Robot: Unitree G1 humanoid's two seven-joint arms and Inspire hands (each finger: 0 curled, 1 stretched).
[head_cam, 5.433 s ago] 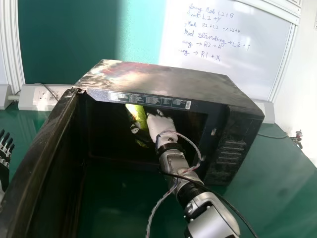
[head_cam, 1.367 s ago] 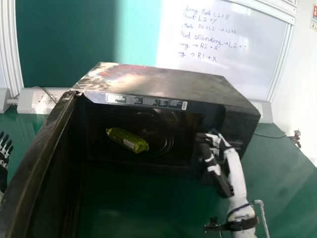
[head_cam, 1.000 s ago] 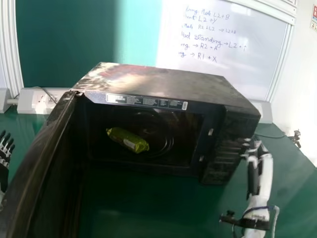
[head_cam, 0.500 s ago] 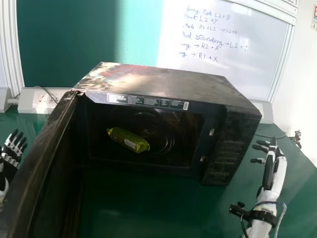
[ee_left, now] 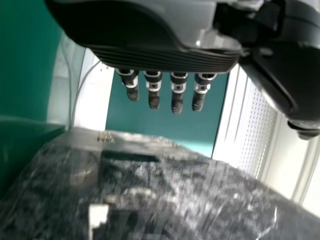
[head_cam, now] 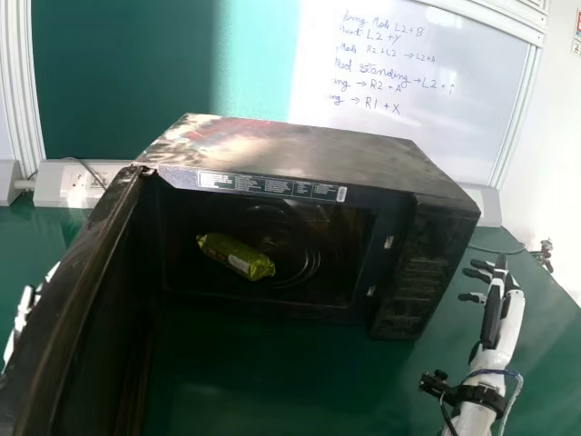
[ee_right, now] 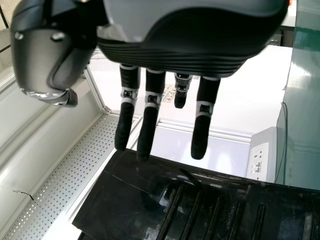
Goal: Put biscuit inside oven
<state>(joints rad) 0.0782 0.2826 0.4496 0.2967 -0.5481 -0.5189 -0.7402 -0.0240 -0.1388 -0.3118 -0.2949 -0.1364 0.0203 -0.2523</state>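
Observation:
The green biscuit packet (head_cam: 236, 256) lies inside the black oven (head_cam: 309, 150), on its round plate, with no hand on it. The oven door (head_cam: 68, 300) stands wide open on the left. My left hand (head_cam: 24, 313) is just outside the door, partly hidden behind it; in the left wrist view my left hand (ee_left: 177, 92) has its fingers extended beside the door's dusty outer face (ee_left: 165, 195). To the right of the oven my right hand (head_cam: 495, 295) is open and empty; in the right wrist view my right hand (ee_right: 150, 112) has straight fingers near the oven's control panel.
The green table (head_cam: 536, 363) carries the oven. Behind stand a whiteboard (head_cam: 408, 109) and a white socket strip (head_cam: 77, 184). A thin cable (head_cam: 499, 250) runs along the table to the right of the oven.
My right hand has come out of the oven, moved right past its side and opened, leaving the packet inside. My left hand has moved right, in behind the door's outer face.

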